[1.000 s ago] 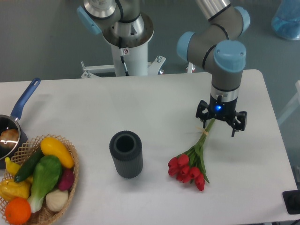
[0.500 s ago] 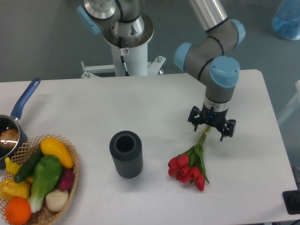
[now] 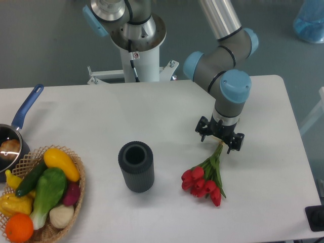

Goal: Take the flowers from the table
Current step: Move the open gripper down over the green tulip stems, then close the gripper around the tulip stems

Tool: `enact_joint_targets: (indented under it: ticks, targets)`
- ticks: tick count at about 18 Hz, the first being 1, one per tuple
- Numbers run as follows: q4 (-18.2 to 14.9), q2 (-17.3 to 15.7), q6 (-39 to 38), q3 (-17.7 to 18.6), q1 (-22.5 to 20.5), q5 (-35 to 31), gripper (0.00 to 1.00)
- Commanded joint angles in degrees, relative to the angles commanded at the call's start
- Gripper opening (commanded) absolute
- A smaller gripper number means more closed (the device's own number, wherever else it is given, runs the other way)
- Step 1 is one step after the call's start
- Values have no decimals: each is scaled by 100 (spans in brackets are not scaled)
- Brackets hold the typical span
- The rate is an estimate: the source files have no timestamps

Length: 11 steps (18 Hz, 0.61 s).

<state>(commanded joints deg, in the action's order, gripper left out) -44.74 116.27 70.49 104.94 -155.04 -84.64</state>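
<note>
Lying flat on the large white table [image 3: 152, 109], the red tulip flowers [image 3: 205, 178] remain unlifted; the black two-finger gripper [image 3: 219, 139], spread and empty, hovers over their stem ends.

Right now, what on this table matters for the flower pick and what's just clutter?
Belongs to the job:
- flowers, red tulips lying flat
- table they lie on
- tool, poised over the stem ends

Just lying about:
- dark ribbed cylinder vase, upright
- wicker basket of vegetables
- blue-handled saucepan, at the left edge
</note>
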Motion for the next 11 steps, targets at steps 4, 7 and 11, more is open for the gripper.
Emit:
enact_joint_targets:
  ticks: [4,7,11]
  targets:
    - [9,132,78,-132,9,9,97]
    - [9,132,185,-132,9,9,96]
    - [26,176,176,-132,18,9,93]
